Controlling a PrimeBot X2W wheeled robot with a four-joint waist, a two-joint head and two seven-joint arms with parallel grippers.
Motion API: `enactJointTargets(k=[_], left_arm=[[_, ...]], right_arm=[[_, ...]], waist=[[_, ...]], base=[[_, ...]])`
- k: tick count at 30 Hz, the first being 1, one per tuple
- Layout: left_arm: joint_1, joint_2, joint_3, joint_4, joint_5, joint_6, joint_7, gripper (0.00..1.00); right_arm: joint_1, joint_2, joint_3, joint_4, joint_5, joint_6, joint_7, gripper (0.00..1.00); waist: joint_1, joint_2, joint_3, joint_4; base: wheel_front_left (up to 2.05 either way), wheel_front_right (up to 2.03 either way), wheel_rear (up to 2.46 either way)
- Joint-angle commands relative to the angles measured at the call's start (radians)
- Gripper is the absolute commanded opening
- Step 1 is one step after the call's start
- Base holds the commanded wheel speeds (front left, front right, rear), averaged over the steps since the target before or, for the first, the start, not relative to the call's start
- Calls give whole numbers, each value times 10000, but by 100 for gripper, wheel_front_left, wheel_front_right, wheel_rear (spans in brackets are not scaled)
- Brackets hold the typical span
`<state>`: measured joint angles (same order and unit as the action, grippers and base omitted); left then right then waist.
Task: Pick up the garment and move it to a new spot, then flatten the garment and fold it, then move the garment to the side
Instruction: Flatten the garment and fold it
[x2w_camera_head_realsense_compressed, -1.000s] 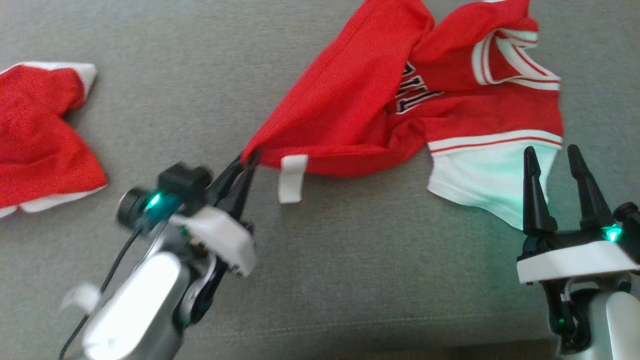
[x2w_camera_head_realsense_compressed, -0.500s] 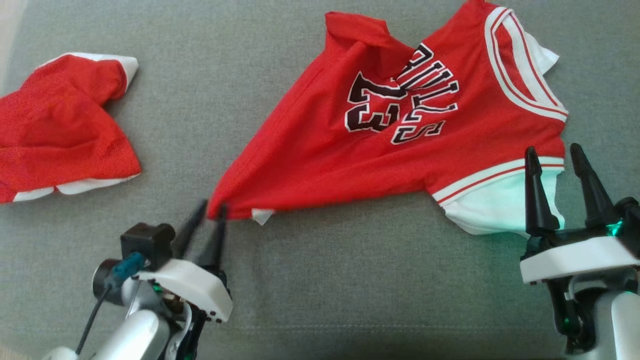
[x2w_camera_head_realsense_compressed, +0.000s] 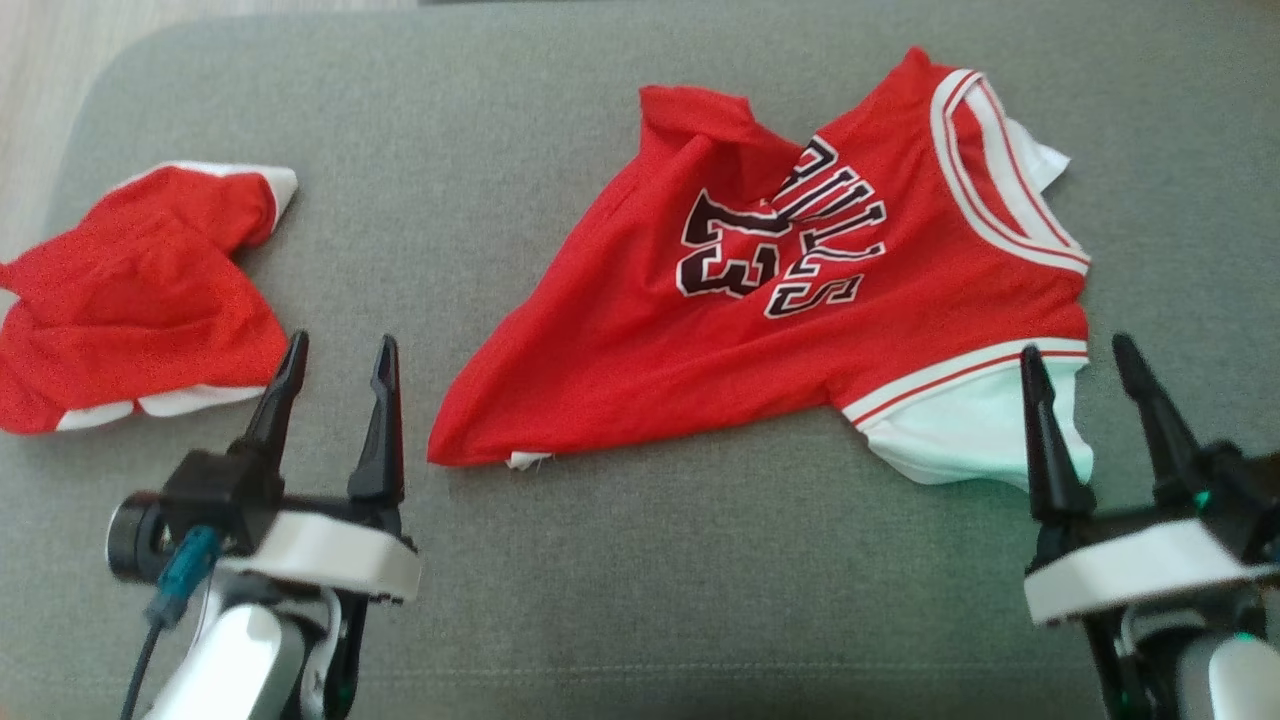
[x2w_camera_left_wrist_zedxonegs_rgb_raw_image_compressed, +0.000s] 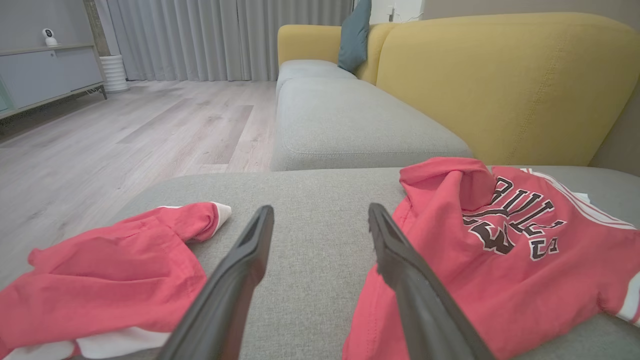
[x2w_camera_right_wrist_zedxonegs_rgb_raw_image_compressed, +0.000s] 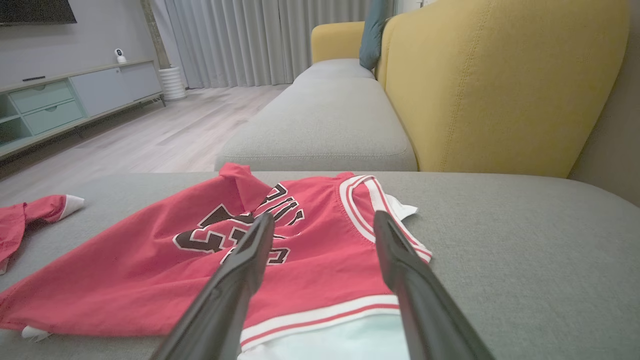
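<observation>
Well, over on the left a crumpled red piece (x2w_camera_head_realsense_compressed: 130, 300) lies by itself on the grey cushion (x2w_camera_head_realsense_compressed: 640, 580), well apart from the work. Next to it the left gripper (x2w_camera_head_realsense_compressed: 342, 345) now stands with its jaws wide apart and empty, just beside the jersey's near corner; a second ago it was pinching that very corner and dragging it. So the cloth is let go, and I'd judge the move to a new spot done and the flattening under way. The jersey (x2w_camera_head_realsense_compressed: 780, 300) lies mid-cushion, far more spread than before, its lettering now plain to read where it was bunched up, though its far-left corner is folded over. On the right, the right gripper (x2w_camera_head_realsense_compressed: 1076, 348) hangs open over the white hem (x2w_camera_head_realsense_compressed: 960, 440), much as it did.
</observation>
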<state>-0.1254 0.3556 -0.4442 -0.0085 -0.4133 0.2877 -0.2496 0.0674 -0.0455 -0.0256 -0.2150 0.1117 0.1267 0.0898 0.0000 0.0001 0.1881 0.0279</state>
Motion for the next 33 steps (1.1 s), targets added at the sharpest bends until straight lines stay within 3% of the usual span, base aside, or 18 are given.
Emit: enactJointTargets(k=[1,18,22,28,33], left_arm=[[-42,254,443,-346,77,44,-117,100],[474,226,621,-454,379,-260,-121,100],[159,152,372,-242,313,-606,-10,100],[-624,-227,-168,1240,-385,-1460,1118,100],[-1043,-404,-226,2239,-880,-1735,1875,100]], right_arm=[[-1,-96,290,-415,-57,40,56,100],[39,-77,375,-533,129,40,94,100],[-32,-70,406,-502,175,40,73,100],[-253,-61,562,-313,302,40,95,100],[-406,-58,514,-122,301,40,119,100]], waist=[[0,-1,-145,-54],[0,-1,-224,-130],[0,-1,-48,-124],[0,-1,453,-238],[0,-1,675,-376]], base=[[0,0,0],[0,0,0],[0,0,0],[0,0,0],[0,0,0]])
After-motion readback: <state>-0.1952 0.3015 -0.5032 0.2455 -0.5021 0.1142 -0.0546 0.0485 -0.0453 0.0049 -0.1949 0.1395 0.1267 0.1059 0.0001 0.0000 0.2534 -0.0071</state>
